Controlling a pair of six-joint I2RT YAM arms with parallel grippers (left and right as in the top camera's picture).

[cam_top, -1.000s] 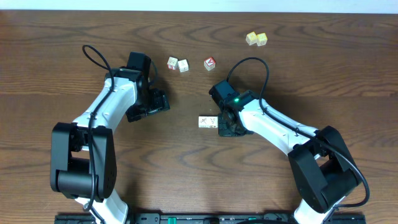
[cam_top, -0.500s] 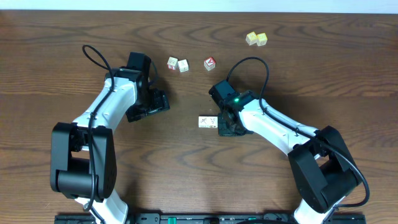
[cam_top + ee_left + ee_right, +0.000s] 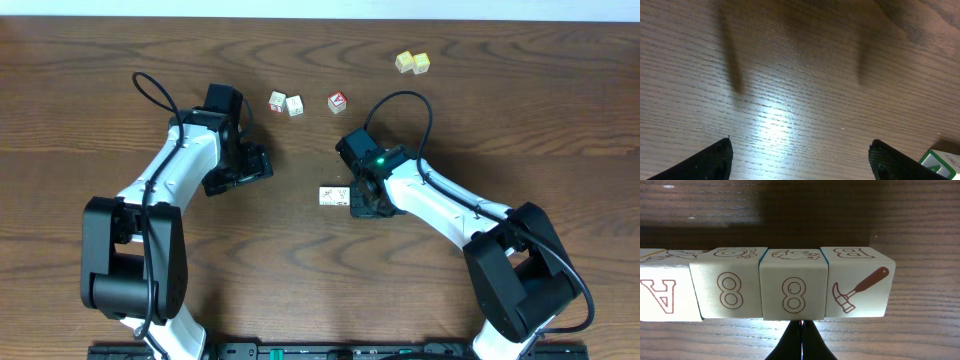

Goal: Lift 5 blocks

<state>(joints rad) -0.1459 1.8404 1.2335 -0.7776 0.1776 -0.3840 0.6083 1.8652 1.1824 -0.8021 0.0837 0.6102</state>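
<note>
Several whitish blocks lie side by side in a row on the wooden table, printed with an A, two 8s and a hammer, with thin blue edges between them. My right gripper is shut, its tips against the lower front of the middle block and holding nothing. From above, the left end of the row shows, while the right gripper covers the rest. To the left, my left gripper hangs open over bare wood, its dark fingertips wide apart.
Two small printed cubes and a red-faced cube sit toward the back. Two pale yellow cubes lie at the back, just right of centre. A green-edged block corner shows at the lower right of the left wrist view.
</note>
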